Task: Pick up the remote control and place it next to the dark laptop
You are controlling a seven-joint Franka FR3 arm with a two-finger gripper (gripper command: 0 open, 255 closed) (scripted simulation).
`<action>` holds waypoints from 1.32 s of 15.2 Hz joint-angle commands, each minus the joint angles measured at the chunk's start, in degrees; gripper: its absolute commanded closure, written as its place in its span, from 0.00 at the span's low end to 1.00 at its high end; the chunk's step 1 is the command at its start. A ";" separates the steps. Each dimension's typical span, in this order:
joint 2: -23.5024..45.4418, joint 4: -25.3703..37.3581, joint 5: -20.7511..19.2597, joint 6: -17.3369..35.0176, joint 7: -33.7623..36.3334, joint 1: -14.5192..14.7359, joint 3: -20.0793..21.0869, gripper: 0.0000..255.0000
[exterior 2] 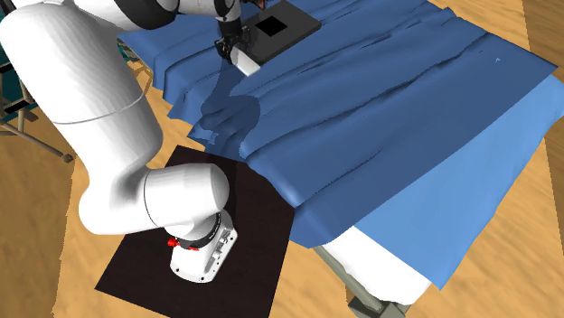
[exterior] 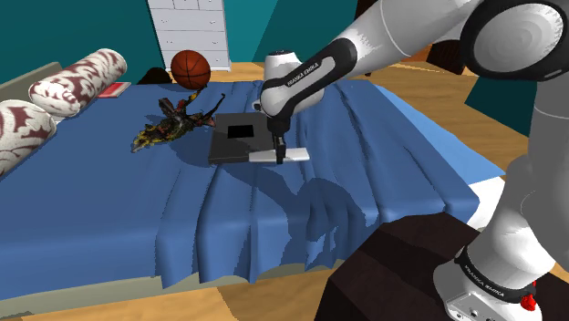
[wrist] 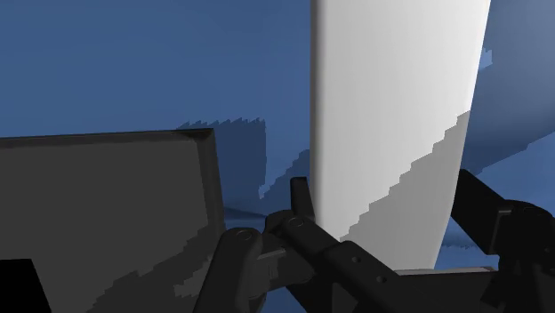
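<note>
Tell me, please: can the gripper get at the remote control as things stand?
Probably yes. The gripper stands at the remote control, its fingers seem to clasp it on both sides, and the dark laptop beside it does not block them.

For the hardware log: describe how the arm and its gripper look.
The arm has rounded white shells with dark grey joints; small white FRANKA EMIKA lettering sits on dark bands near the wrist and base. A red knob shows near its foot. The gripper is all black, with two blocky fingers.
</note>
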 commanded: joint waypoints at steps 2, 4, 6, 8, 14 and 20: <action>1.68 0.00 0.66 1.65 -0.29 -0.24 0.40 1.00; 2.67 -0.20 1.06 2.81 -0.54 -0.41 0.64 1.00; 3.70 -0.35 1.47 3.94 -0.79 -0.60 0.90 1.00; 4.74 -0.44 1.88 5.06 -1.04 -0.80 1.17 1.00; 7.32 -0.48 2.85 7.60 -1.63 -1.30 1.87 1.00; 7.32 -0.47 2.85 7.60 -1.63 -1.31 1.87 1.00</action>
